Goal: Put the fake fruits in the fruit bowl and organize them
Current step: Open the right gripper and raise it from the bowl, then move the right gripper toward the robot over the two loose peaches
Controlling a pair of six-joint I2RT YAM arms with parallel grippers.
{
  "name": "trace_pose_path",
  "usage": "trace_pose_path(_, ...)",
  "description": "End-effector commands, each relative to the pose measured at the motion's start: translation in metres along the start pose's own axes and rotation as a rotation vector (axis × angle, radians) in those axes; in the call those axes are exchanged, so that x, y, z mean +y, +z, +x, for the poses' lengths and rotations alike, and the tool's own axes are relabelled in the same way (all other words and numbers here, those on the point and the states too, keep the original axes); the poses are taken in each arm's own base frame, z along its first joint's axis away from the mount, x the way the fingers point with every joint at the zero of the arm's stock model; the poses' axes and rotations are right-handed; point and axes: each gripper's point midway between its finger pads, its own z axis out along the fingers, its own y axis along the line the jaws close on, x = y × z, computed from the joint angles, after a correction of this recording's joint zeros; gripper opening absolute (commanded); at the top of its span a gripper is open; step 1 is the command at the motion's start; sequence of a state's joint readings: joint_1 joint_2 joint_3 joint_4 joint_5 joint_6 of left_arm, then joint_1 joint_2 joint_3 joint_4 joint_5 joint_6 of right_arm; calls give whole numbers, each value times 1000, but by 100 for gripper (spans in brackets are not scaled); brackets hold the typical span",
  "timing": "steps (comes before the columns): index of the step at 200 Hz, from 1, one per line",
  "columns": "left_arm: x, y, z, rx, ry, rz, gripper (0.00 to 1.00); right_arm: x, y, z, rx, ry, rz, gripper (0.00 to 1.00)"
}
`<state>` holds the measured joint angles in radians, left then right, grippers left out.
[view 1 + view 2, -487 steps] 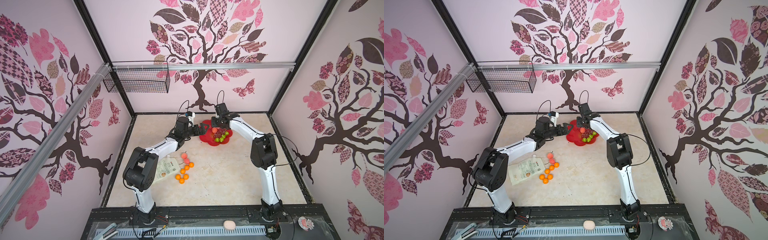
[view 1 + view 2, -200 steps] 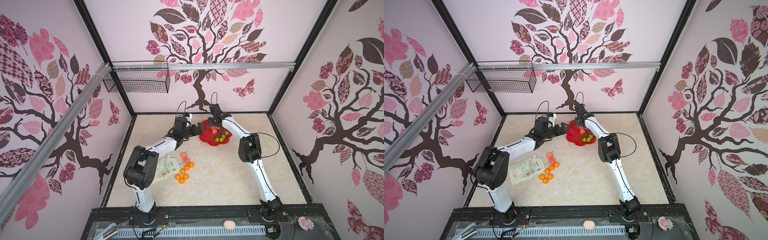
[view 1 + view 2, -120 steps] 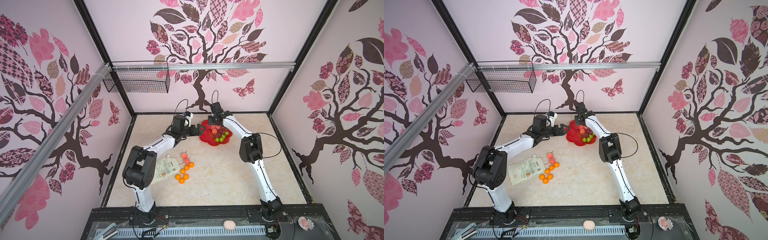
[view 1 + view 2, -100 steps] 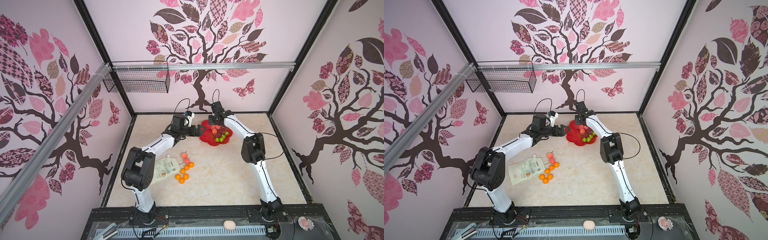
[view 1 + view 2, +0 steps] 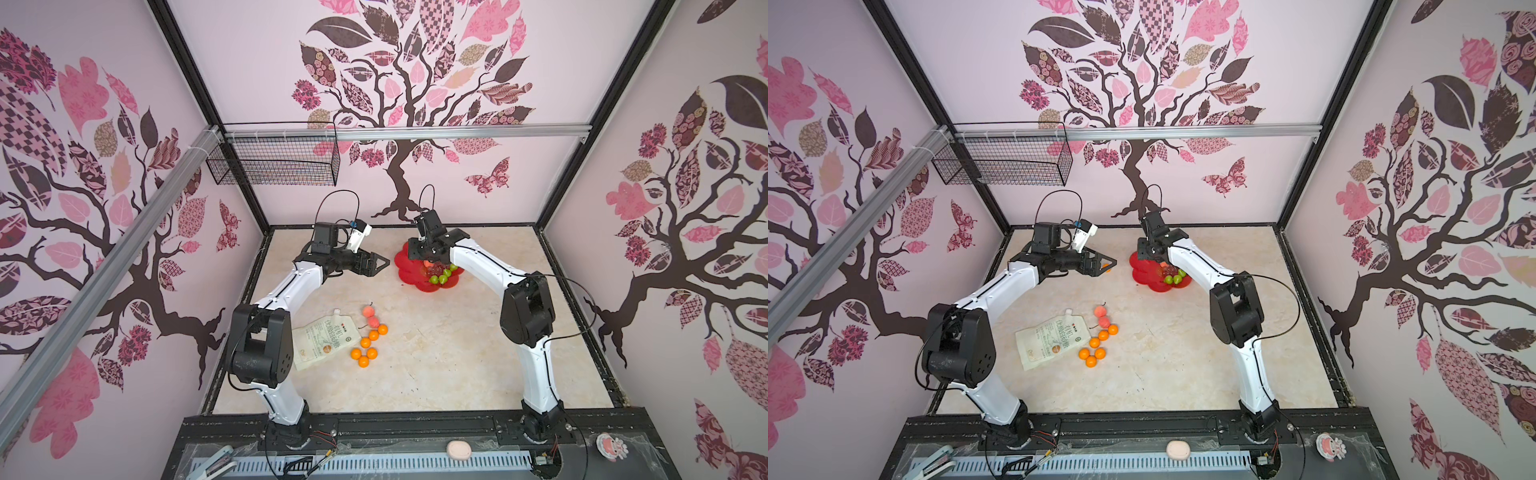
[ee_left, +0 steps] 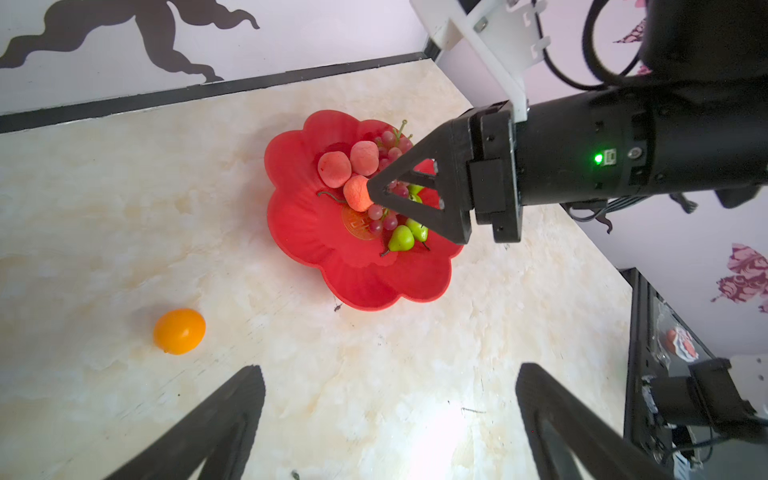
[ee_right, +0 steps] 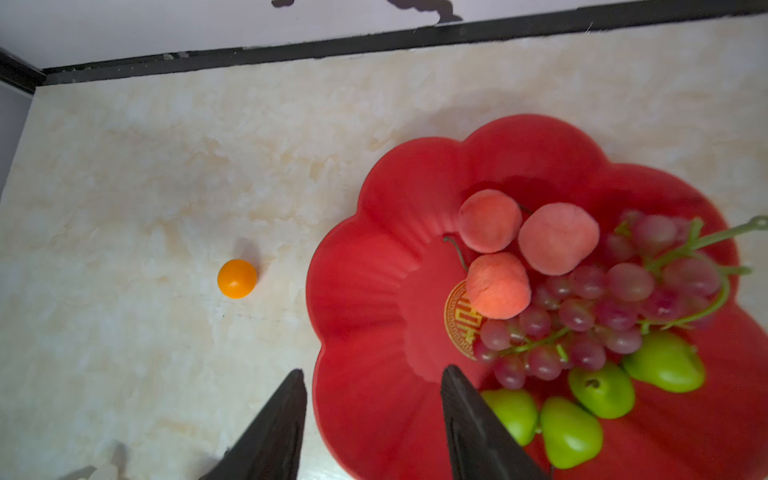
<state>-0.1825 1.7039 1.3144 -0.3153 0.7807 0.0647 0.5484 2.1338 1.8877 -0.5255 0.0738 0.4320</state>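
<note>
The left gripper (image 5: 380,262) has backed off to the left. A moment ago it was up against the left edge of the bowl (image 5: 406,268); now it hangs just clear of it, jaws spread wide with nothing between them. The right gripper (image 5: 432,261) still hovers over the bowl, part-open and empty, while its elbow has swung back out to the right. The bowl sits at the far end of the table (image 5: 457,365), a little right of middle, as before. I read this as a pause between fruits: both arms are free for the next pick.

The wrist views show what the top views nearly hide. One orange (image 6: 179,331) lies alone on the table just left of the bowl, mostly behind the left gripper from above; it looks like the nearest job. They also sort out what is in the bowl: three peaches (image 7: 559,239), grapes (image 7: 615,307) and pears (image 7: 600,388). Only the top views show the near pile: oranges (image 5: 365,342) and two loose peaches (image 5: 374,321) beside a pouch (image 5: 322,338).
</note>
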Motion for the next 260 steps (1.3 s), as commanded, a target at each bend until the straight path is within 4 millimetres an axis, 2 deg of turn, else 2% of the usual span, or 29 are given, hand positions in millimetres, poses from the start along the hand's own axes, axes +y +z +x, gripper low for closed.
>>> trace_pose_path(1, -21, -20, -20, -29, 117, 45, 99, 22, -32, -11, -51, 46, -69, 54)
trace_pose_path(30, -23, -27, -11, 1, 178, 19, 99, 32, -29, 7, -2, 59, -81, 54)
trace_pose_path(94, -9, -55, 5, 19, 295, -43, 98, 76, -33, 60, 108, 18, -164, 55)
trace_pose_path(126, -33, -69, 20, -7, 408, 105, 98, 85, -32, 83, 155, 19, -181, 55)
trace_pose_path(165, -46, -77, 51, 57, 562, 166, 98, 97, -32, 105, 211, 4, -202, 55)
trace_pose_path(211, -42, -84, 69, 115, 607, 154, 98, 106, -26, 132, 284, -37, -207, 55)
trace_pose_path(243, -28, -86, 84, 186, 597, 103, 98, 118, -26, 145, 314, -76, -217, 55)
trace_pose_path(260, -23, -89, 85, 189, 592, 92, 98, 124, -26, 153, 335, -101, -222, 55)
